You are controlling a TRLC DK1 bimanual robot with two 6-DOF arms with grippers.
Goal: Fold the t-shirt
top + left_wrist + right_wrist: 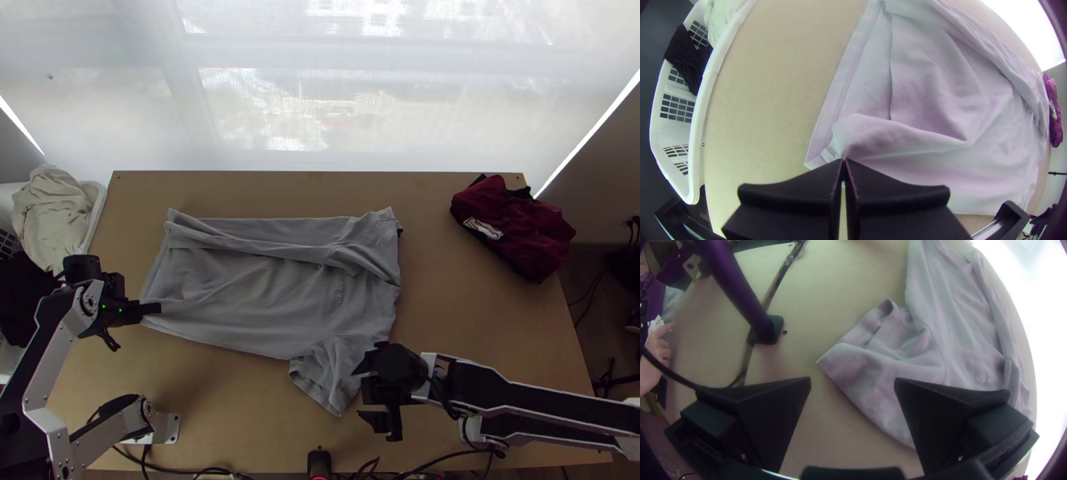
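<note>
Right gripper (pixel 363 387): one, nearest the camera, its two black fingers spread wide at the near sleeve (pixel 324 372), one finger over the cloth, nothing gripped.

T-shirt (pixel 272 308): one, grey, lying between the two grippers; body spread, far side turned inward in a long, rumpled band, near sleeve extended towards the right gripper.

Left gripper (pixel 157 307): one, fingers pressed together, pinching the hem (pixel 838 138) near its near corner, a small fold raised at the tips.

Table (pixel 480 352): light wood, beneath both grippers.

Maroon garment (pixel 520 232): bunched, beyond the right gripper and to its right.

Basket (pixel 98 210): white, left of the left gripper, holding cream cloth (pixel 52 210) and black cloth (pixel 686 60).
</note>
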